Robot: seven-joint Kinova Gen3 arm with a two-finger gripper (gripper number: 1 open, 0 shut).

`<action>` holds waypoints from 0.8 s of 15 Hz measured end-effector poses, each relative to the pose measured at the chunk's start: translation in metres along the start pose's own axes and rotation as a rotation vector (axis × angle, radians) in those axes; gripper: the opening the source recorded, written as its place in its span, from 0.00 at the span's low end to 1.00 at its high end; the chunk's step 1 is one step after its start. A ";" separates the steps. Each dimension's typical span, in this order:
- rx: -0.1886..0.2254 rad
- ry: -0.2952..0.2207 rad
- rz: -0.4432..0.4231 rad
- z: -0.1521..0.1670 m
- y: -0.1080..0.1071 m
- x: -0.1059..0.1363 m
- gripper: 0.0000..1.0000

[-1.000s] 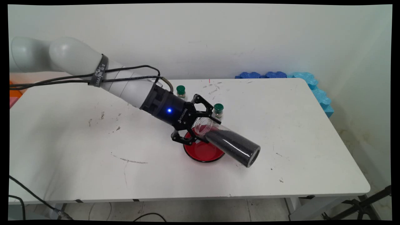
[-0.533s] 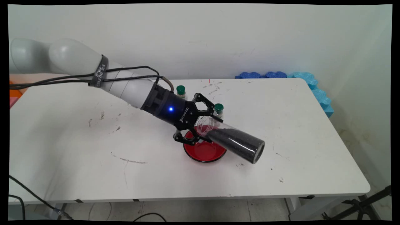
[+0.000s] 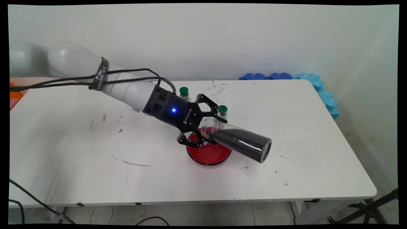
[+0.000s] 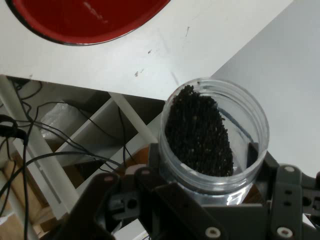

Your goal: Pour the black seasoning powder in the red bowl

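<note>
Main view: fixed, high over the desk's [image 3: 286, 178] near side, looking down and across to the back wall [image 3: 222, 38]. Hand view: close, looking along the hand [image 4: 210, 200]. Both views share the red bowl [image 3: 208, 154] [image 4: 85, 20] and desk surface.

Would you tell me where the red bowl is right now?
In the main view the red bowl sits on the table near its middle, under the gripper and its tilted jar, with two green-capped vials behind.
</note>
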 end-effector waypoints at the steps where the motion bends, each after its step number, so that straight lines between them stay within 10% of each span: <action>1: -0.003 -0.001 -0.006 0.000 -0.001 0.000 0.00; 12: -0.038 -0.001 -0.061 0.000 -0.005 0.006 0.00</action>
